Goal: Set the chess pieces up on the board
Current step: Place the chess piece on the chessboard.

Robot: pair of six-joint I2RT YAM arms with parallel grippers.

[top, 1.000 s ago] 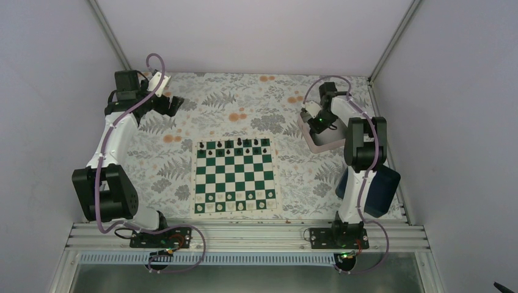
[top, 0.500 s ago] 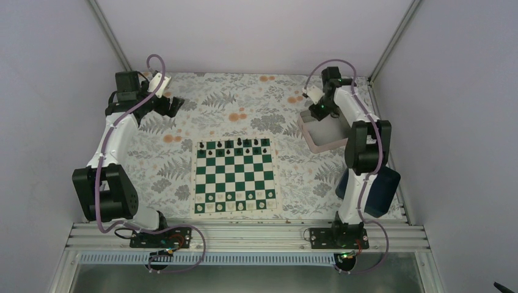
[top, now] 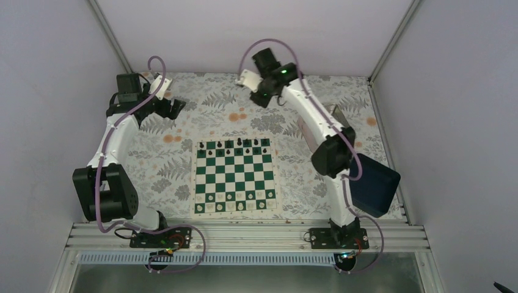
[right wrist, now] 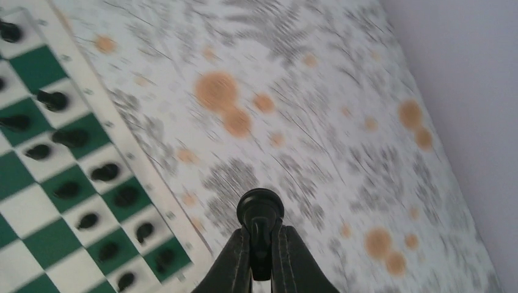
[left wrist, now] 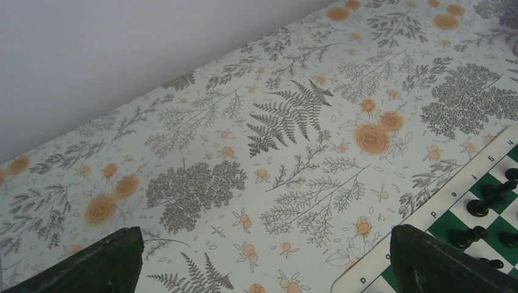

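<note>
The table (top: 183, 131), under a cloth printed with ferns and orange flowers, fills the middle of the top view. The board (top: 233, 177) lies flat at the centre of that frame, its edges square to the picture. A dark blue box (top: 374, 183) sits at the right, well apart from the board.

The right arm reaches from the lower right toward the upper middle of the top view. There the right gripper (top: 262, 97) hangs above the board's upper edge in the frame, off the squares and over bare cloth. The left gripper (top: 174, 107) hangs at the upper left, well apart from the board.

In the left wrist view the left gripper (left wrist: 264, 231) is spread wide, with only cloth between its fingers.

The black chess pieces (top: 235, 144) stand upright in the board's two upper rows. The small white pieces (top: 235, 205) line its lower rows.

In the right wrist view the right gripper (right wrist: 261, 250) is clamped on a held black piece (right wrist: 260, 210) at bottom centre. The piece's long axis runs up the frame in line with the fingers. Its round base points to the top of the frame and its upper part is pinched between the fingertips. It lies over the cloth just right of the board's border.
</note>
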